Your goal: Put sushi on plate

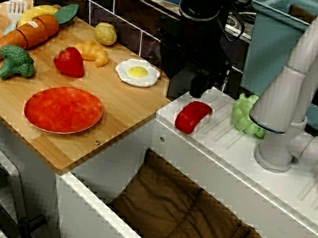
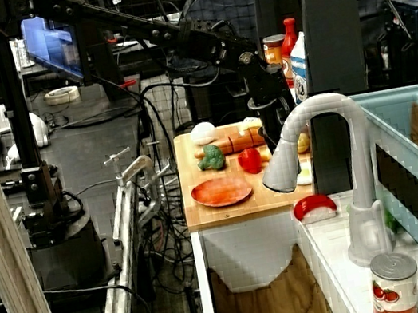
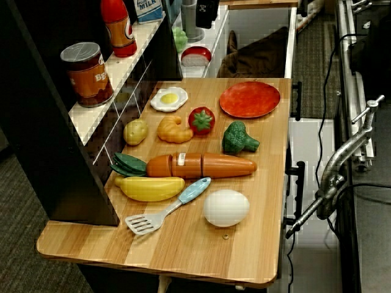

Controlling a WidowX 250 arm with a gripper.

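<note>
In the view from above the sink, the nearest thing is the brown cloth (image 1: 190, 223) that lies in the white basin. Behind it, on the left, the wooden board (image 1: 112, 141) carries the toy foods. The plate (image 1: 63, 109) lies near the front edge of this board, and nothing is on it. Just behind the plate are the broccoli (image 1: 15, 61) and the strawberry (image 1: 70, 61). Further back are the carrot (image 1: 22, 38), the croissant (image 1: 94, 52), the fried egg (image 1: 137, 72) and the potato (image 1: 105, 33).

The sushi (image 1: 192, 116) lies on the white rim of the sink (image 1: 227, 149), beside the board and well apart from the plate. Its red top is up and its white underside is on the rim. To the right of it stands the grey faucet (image 1: 294, 87), with a green leafy toy (image 1: 247, 115) just behind its base.

The gripper (image 1: 201, 84) hangs just behind and above the sushi. It does not touch it. The dark fingers merge with the dark wall behind, but the pincer is open.

In the view from the far end of the board, a white egg (image 3: 226, 207), a spatula (image 3: 168, 210) and a banana (image 3: 149, 188) also lie on the board.
</note>
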